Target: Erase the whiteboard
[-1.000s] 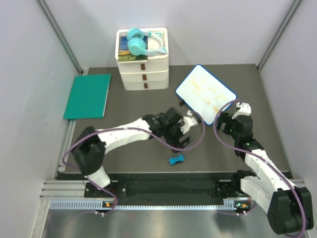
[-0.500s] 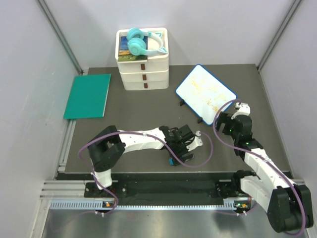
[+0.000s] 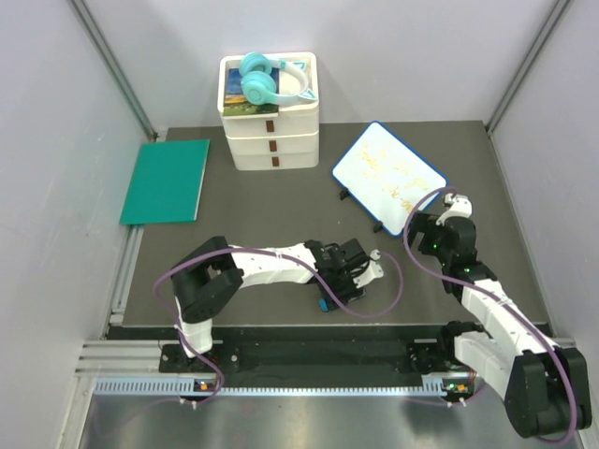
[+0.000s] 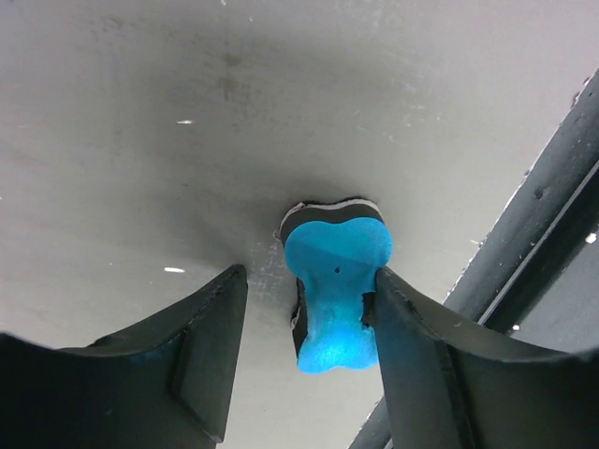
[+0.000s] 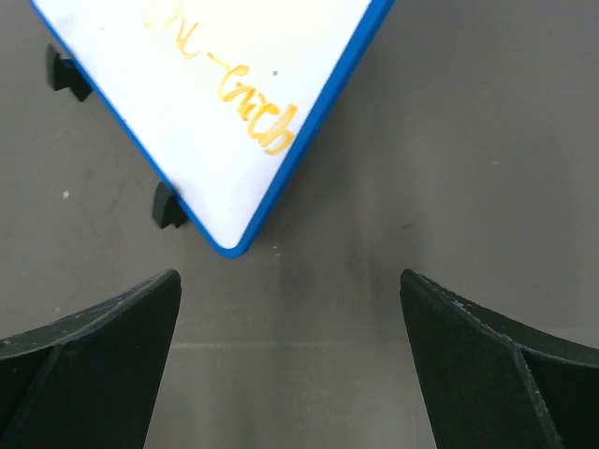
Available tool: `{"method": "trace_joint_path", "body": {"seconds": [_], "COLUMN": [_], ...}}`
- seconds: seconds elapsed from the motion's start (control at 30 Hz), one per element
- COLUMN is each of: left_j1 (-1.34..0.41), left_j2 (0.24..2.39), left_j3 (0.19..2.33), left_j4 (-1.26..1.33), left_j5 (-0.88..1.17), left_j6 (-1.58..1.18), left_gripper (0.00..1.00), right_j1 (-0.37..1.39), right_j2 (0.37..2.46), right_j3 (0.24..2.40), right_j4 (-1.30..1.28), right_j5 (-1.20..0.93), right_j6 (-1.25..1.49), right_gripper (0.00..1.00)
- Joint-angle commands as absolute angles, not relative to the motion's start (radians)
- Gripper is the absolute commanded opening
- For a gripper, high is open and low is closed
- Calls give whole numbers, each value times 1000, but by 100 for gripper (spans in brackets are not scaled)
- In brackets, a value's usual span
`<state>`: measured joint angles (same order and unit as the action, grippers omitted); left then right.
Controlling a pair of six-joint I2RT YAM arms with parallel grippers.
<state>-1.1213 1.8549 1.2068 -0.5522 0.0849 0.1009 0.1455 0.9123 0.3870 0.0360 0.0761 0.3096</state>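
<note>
The whiteboard (image 3: pixel 388 175), blue-framed with yellow-orange scribbles, lies tilted at the back right; its near corner (image 5: pixel 215 94) fills the upper part of the right wrist view. A blue bone-shaped eraser (image 4: pixel 337 290) with a dark underside lies on the table near the front edge (image 3: pixel 325 304). My left gripper (image 4: pixel 307 313) is lowered around it. The right finger (image 4: pixel 412 355) touches the eraser's side and the left finger (image 4: pixel 201 355) stands a gap away. My right gripper (image 5: pixel 290 299) is wide open just short of the whiteboard's corner, holding nothing.
A stack of white trays (image 3: pixel 271 140) with teal headphones on top stands at the back. A green mat (image 3: pixel 167 180) lies at the far left. The black front rail (image 4: pixel 552 234) runs close beside the eraser. The board's black stand feet (image 5: pixel 167 206) stick out.
My left arm has pulled back from beside the whiteboard toward the front edge and come down over the eraser, its jaws narrowing around it. The right arm has stayed put.
</note>
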Motion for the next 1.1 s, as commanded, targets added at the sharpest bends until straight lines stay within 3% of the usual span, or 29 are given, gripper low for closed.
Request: {"method": "trace_joint_path", "body": {"seconds": [0.0,0.23,0.3,0.63,0.83,1.07], "left_j1": [-1131,-1132,-1132,-1099,-962,-850], "left_j2": [1864,1858,1853,1769,1727,1839], "left_j3": [1200,1196,1200,1216,1313,1506], "left_j4": [-537,-537,-538,-456,-371,-278], "left_j5": [69,20,8,-147,-75,-6], "left_j6": [103,84,77,78,69,17], "left_gripper": [56,25,0,0,0,0], "right_j1": [104,58,49,-100,-106,-107], "right_j2": [914,948,976,1156,1261,1348], "right_j3": [393,448,486,512,456,388], "right_j4": [98,69,58,232,435,595], "right_j5": [-35,-90,-115,-334,-465,-535], "right_j6": [356,371,374,462,508,564], "right_gripper": [99,99,99,97,90,86]}}
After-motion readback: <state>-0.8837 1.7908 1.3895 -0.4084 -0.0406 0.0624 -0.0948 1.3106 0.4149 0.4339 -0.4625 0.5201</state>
